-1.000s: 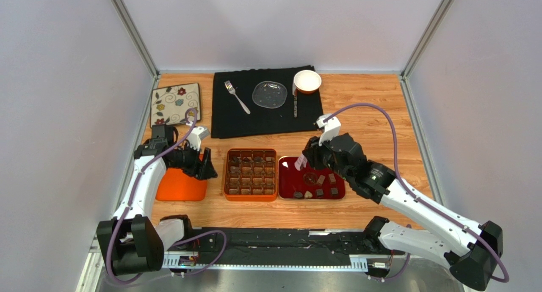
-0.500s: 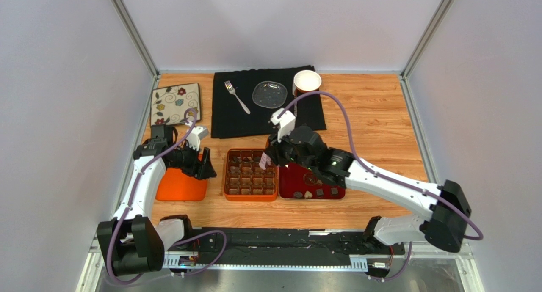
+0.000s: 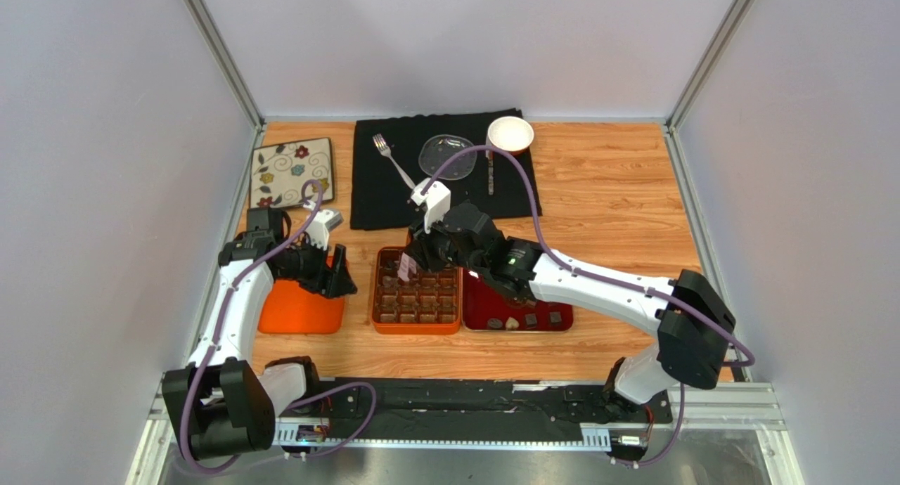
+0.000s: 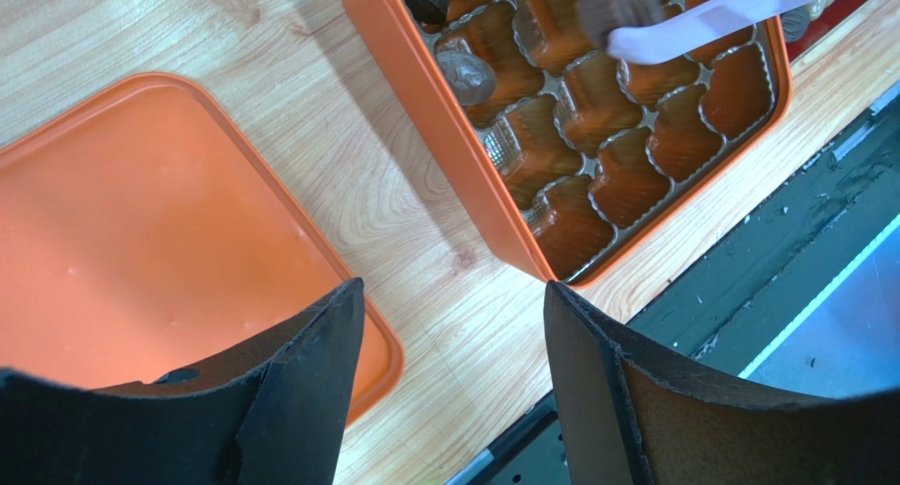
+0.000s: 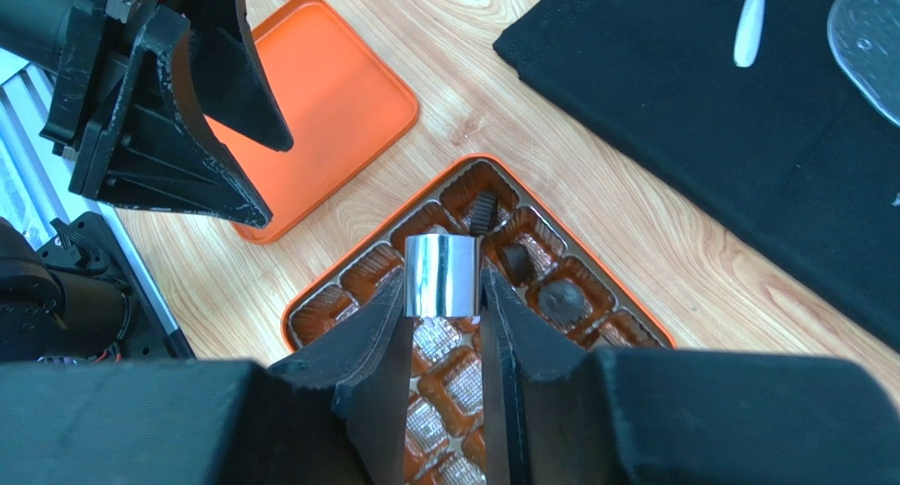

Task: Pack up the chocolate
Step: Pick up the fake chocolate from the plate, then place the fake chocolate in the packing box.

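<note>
Now right tool [image 5: 444, 291] pinching a round chocolate [image 5: 444, 272] with tongs over orange box [image 5: 370, 271], left tool [image 4: 454, 295] spread above lid [image 4: 137, 232].

No writing, label, brand or number is legible on the chocolate [image 5: 514, 262], the orange box [image 4: 449, 137], its lid [image 4: 158, 264] or the worktop [image 4: 349, 169].

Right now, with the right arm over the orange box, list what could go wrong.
1. The piece sits only at the tips of the tongs in the right end effector; it may slip into a filled cell of the orange box.
2. The open left end effector hovers beside that box, so the arms may collide.
</note>
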`<state>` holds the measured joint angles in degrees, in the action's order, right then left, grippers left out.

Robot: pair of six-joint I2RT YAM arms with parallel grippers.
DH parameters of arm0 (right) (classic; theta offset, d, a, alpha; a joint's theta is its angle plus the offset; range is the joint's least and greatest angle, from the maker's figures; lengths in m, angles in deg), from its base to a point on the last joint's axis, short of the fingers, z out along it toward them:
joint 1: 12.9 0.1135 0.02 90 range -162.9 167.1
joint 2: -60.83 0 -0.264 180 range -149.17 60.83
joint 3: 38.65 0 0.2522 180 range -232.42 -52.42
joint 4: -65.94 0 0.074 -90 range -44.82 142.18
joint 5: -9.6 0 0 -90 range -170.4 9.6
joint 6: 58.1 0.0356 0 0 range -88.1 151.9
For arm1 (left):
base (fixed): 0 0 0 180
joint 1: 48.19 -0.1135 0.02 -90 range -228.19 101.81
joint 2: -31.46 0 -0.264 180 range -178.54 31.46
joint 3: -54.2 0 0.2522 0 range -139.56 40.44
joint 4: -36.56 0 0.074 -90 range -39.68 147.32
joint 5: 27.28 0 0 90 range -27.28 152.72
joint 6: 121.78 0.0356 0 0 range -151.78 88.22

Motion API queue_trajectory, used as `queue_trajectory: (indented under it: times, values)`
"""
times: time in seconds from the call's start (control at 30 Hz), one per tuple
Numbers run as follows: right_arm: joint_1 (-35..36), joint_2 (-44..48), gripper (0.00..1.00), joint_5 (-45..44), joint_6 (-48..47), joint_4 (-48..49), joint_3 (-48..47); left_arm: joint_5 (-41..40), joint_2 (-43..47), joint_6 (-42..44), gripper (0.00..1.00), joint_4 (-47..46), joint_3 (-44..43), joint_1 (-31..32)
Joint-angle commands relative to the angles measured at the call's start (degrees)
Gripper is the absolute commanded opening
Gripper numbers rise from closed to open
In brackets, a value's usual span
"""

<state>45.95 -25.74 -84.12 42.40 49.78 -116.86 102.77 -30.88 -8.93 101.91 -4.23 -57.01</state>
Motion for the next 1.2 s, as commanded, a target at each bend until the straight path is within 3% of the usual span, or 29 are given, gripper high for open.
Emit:
queue_trajectory:
  times: [0.0, 0.9, 1.17]
  values:
    - [0.39, -1.94, 0.25, 1.09, 0.13, 5.64, -3.05, 1.61, 0.47, 1.23, 0.71, 0.26, -1.21, -0.76]
    - [0.39, -3.08, 0.34, -0.75, -1.1, 5.47, -3.67, 2.05, 0.91, 2.02, 0.71, 1.23, -1.48, -1.2]
    - [0.39, -2.29, 0.32, -1.63, -1.27, 4.94, -3.49, 1.87, 1.09, 2.28, 0.71, 1.49, -1.48, -1.29]
